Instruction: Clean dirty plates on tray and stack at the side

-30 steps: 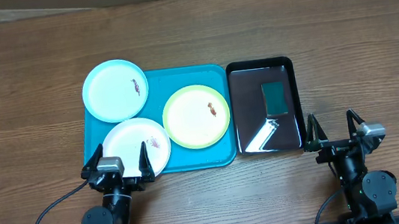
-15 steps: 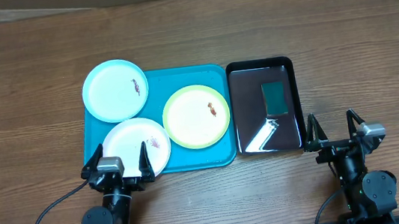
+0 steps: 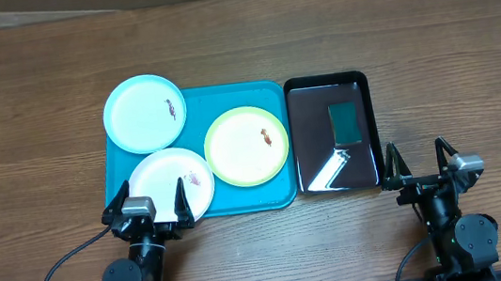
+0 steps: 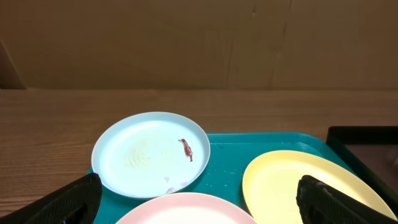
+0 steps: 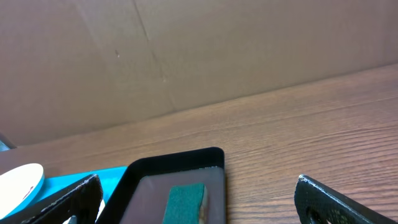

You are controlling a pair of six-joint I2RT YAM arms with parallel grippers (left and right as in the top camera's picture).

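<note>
Black fingers of the left gripper [image 3: 152, 184] stand wide apart at the near left of the wooden table [image 3: 429, 44], holding nothing, with the near edge of the pink-rimmed plate [image 3: 164, 172] between their tips. At the near right, the right gripper [image 3: 414, 145] is spread just as wide and holds nothing, close to the near right corner of the black tray [image 3: 308, 105].

The pink-rimmed plate lies in the near left corner of the turquoise tray [image 3: 238, 199]. Just right of it and a little farther lies the yellow-green plate [image 3: 246, 146]. Farthest is the light blue plate [image 3: 144, 114], which overhangs the turquoise tray's far left corner. Each plate shows a small reddish-brown smear.

The black tray sits just right of the turquoise tray, with a green sponge [image 3: 345, 122] inside it.
</note>
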